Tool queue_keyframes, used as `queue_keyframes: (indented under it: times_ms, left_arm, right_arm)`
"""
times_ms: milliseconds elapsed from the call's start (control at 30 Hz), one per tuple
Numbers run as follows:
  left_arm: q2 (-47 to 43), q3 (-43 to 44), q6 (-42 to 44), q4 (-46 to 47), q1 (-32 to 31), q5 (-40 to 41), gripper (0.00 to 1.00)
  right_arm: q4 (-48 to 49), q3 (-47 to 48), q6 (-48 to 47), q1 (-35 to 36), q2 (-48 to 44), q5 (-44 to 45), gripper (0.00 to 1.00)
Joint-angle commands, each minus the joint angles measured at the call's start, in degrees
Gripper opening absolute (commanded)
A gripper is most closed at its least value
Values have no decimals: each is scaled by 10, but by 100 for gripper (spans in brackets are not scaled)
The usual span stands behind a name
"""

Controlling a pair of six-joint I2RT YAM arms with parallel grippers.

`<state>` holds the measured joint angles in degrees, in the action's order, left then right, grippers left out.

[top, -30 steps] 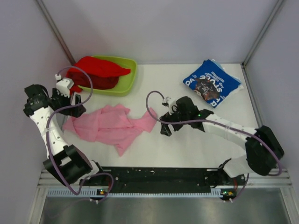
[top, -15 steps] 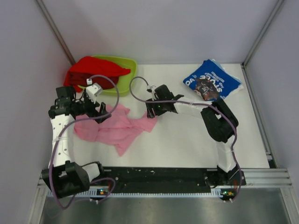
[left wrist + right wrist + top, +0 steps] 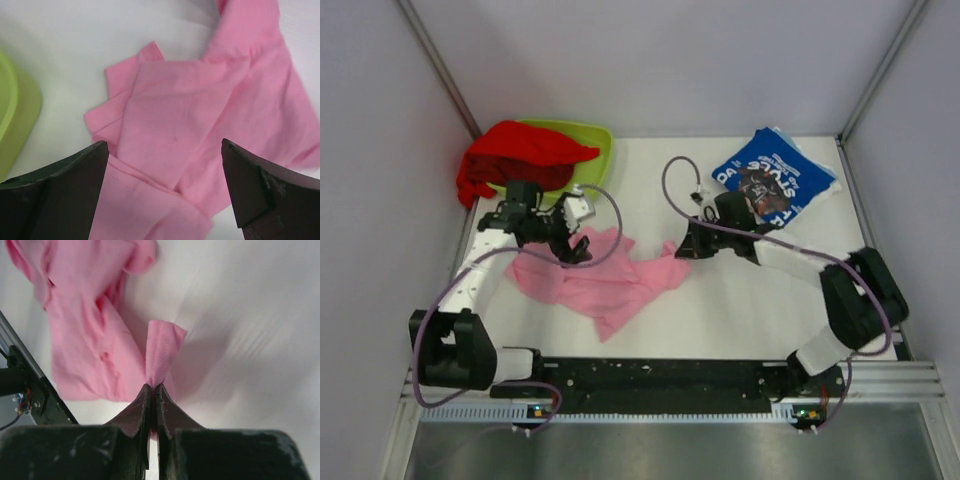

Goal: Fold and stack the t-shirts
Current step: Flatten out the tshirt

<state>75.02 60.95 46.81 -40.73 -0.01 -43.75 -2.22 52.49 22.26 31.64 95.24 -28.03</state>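
The right gripper [image 3: 152, 389], clamped on a fold of the pink shirt [image 3: 610, 282], has dragged it rightward along the table [image 3: 740, 310]; the left gripper [image 3: 162, 146], wide open and empty, has followed above it.

**A white table in a pale, boxed-in cell**

The white table [image 3: 740, 310] filled a small enclosure. A plain pale-grey back wall [image 3: 660, 60] rose behind it, and a left wall [image 3: 370, 110] and a right wall [image 3: 925, 170] of the same colour closed in the sides. Two slim metal posts [image 3: 440, 68] ran up the back corners, leaning outward in the overhead view. A black rail [image 3: 660, 375] lined the near edge, above a dull grey surface [image 3: 660, 450], possibly metal flooring. The light was soft and even, and the shadows were faint.
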Motion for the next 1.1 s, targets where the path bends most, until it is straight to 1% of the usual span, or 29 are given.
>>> queue_keyframes:
  times_ms: [0, 67, 100, 167, 233, 300, 400, 500, 567, 667, 767, 833, 900, 933, 967, 1000, 1067]
  left_arm:
    - [13, -50, 234, 40, -95, 36, 98]
    - [55, -30, 273, 41, -125, 32, 99]
    - [81, -12, 279, 39, -146, 36, 98]
    - [142, 31, 284, 33, -167, 56, 99]
    - [205, 73, 262, 39, -169, 80, 97]
    - [243, 103, 208, 73, -168, 118, 96]
    - [264, 109, 163, 116, -168, 153, 96]
    - [265, 87, 111, 172, -170, 182, 98]
    - [274, 80, 97, 185, -173, 211, 98]
    - [300, 83, 109, 149, -174, 244, 97]
    - [308, 94, 127, 81, -174, 231, 92]
    - [311, 102, 135, 41, -175, 213, 81]
    - [312, 104, 124, 41, -175, 215, 58]
    - [313, 109, 115, 44, -175, 219, 39]
    - [313, 121, 95, 48, -176, 221, 10]
    - [307, 135, 70, 51, -175, 223, 0]
    - [278, 168, 29, 45, -174, 203, 0]
  right_arm:
    - [-20, -38, -27, -23, -158, -12, 0]
    - [-32, -63, -28, -25, -204, -1, 0]
    - [-37, -75, -27, -26, -224, 7, 0]
    - [-45, -89, -32, -27, -270, 35, 0]
    - [-60, -94, -44, -28, -299, 66, 0]
    - [-83, -88, -55, -32, -322, 87, 0]
    - [-103, -78, -64, -36, -340, 104, 0]
    - [-112, -72, -70, -38, -342, 122, 0]
    - [-121, -68, -71, -40, -338, 127, 0]
    - [-132, -59, -68, -59, -346, 128, 0]
    - [-134, -39, -64, -102, -357, 121, 0]
    - [-136, -15, -64, -129, -359, 119, 0]
    - [-138, 11, -73, -146, -357, 119, 0]
    - [-140, 24, -78, -148, -357, 122, 0]
    - [-143, 37, -84, -151, -354, 126, 0]
    - [-147, 49, -85, -155, -352, 129, 0]
    - [-149, 76, -87, -165, -348, 128, 0]
